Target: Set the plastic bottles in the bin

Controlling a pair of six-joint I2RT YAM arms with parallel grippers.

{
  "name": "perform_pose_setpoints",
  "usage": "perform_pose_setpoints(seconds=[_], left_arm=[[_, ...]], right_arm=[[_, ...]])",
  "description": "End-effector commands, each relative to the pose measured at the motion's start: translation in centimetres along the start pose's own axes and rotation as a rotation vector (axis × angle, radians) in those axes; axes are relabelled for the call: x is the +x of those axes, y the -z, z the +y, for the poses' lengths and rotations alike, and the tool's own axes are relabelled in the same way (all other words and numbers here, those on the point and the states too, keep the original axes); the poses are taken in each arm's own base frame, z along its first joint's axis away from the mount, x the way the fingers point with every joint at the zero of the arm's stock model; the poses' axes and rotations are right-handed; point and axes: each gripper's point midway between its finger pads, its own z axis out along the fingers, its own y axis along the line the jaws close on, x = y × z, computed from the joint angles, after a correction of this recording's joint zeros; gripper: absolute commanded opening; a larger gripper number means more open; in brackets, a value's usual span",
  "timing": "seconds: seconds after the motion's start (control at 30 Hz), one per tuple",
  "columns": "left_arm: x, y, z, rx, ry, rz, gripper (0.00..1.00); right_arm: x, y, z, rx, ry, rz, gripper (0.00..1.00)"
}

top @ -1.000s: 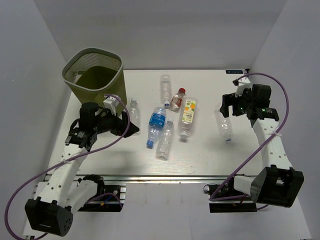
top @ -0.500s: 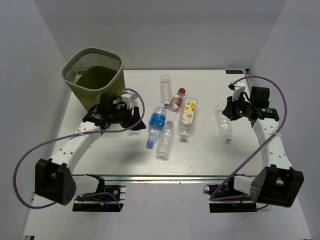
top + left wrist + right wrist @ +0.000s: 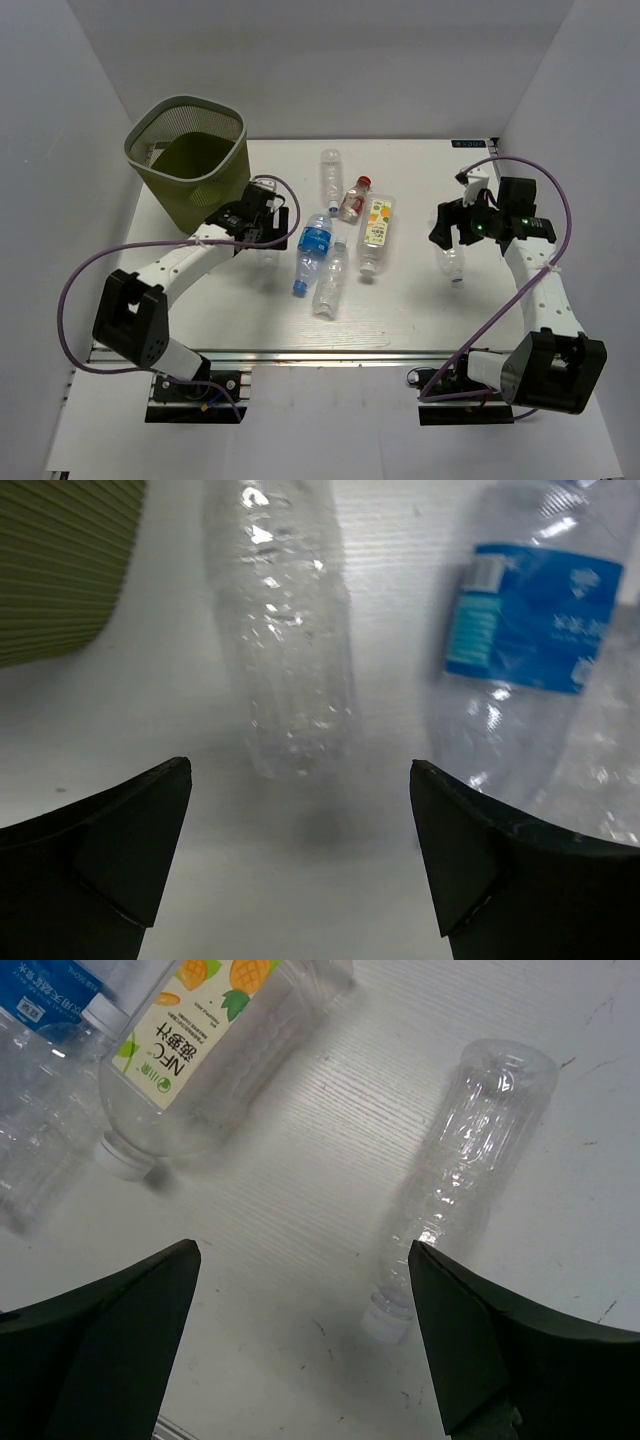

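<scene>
The olive-green mesh bin (image 3: 238,132) stands at the far left. Several plastic bottles lie on the white table: a plain one (image 3: 331,172), a red-capped one (image 3: 354,198), a juice-labelled one (image 3: 375,230), a blue-labelled one (image 3: 313,244) and a plain one (image 3: 330,282). My left gripper (image 3: 272,228) is open and empty over a plain bottle (image 3: 285,630) lying beside the bin (image 3: 55,560). My right gripper (image 3: 450,232) is open and empty over a plain bottle (image 3: 470,1170) at the right, whose neck lies just inside its right finger.
The blue-labelled bottle (image 3: 530,620) lies close to the right of the left gripper (image 3: 300,840). The juice bottle (image 3: 200,1050) lies to the upper left of the right gripper (image 3: 300,1340). White walls enclose the table on three sides.
My left arm has swung right and away from me, from beside the bin to over the plain bottle. My right gripper has moved left and turned down over its bottle.
</scene>
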Motion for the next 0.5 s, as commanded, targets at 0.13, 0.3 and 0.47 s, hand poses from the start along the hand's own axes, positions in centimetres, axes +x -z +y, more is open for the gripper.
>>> perform_pose_setpoints(seconds=[0.13,0.3,0.47], left_arm=[[-1.4,-3.9,1.7,-0.221,0.070,-0.041,1.00],[0.0,-7.4,1.4,-0.266,0.085,0.031,1.00],[-1.6,-7.2,-0.4,-0.177,0.096,-0.031,0.80]], right_arm=[[-1.2,-0.1,0.9,-0.047,-0.027,-0.037,0.90],[-2.0,-0.3,1.3,-0.076,-0.043,-0.023,0.90],[-1.1,-1.5,-2.6,0.097,-0.129,0.057,0.90]])
